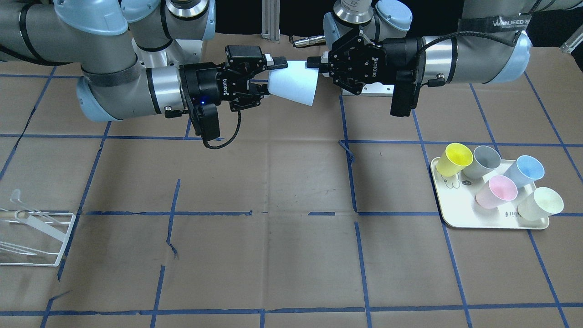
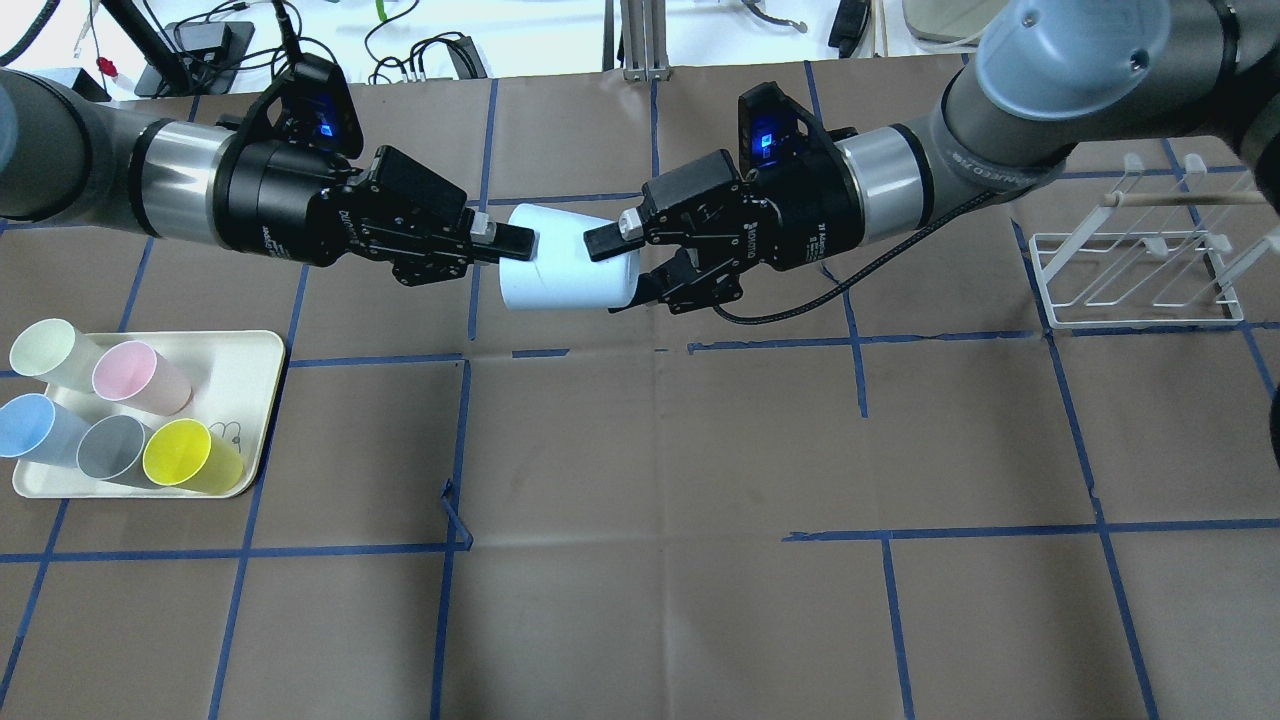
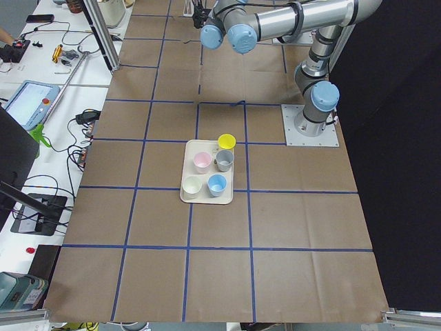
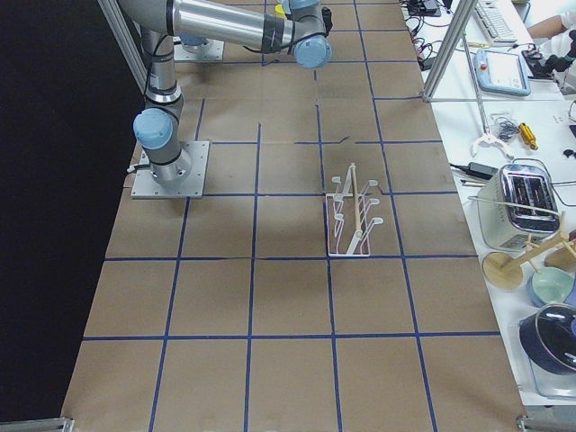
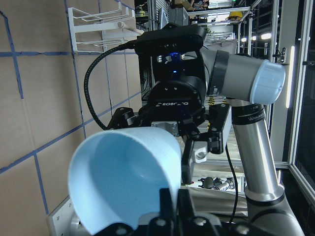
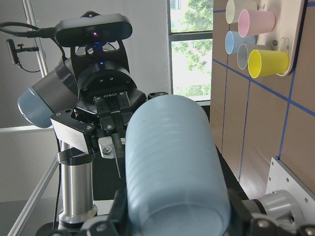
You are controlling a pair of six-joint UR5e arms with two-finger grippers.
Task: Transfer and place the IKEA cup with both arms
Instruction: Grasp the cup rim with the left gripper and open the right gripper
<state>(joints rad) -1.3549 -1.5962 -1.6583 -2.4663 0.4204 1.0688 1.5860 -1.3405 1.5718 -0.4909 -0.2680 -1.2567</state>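
At the upper middle of the overhead view, the IKEA cup (image 2: 560, 270) hangs clear of the table (image 2: 650, 450). It lies on its side between the two grippers. Its wide rim points to the frame's left and its narrow base to the right.

The left gripper (image 2: 515, 240) reaches in from the left. Its jaws are drawn narrow and pinch the cup's wall at the top of the rim. In the left wrist view, at bottom centre, one finger sits inside the mouth and one outside it.

The right gripper (image 2: 615, 268) comes in from the right with its jaws set wider. They straddle the base end, one finger on the upper side and one on the lower, and both press on the cup. The right wrist view shows the base filling the bottom centre of the frame between the two fingers.

At the lower left of the overhead view a pale tray (image 2: 255, 345) rests on the table, well apart from the held cup. It carries five upright tumblers:
- a cream cup (image 2: 40, 348)
- a pink cup (image 2: 125, 370)
- a blue cup (image 2: 25, 425)
- a grey cup (image 2: 112, 447)
- a yellow cup (image 2: 180, 452)

At the right edge, level with the grippers, stands a white wire rack (image 2: 1130, 270).
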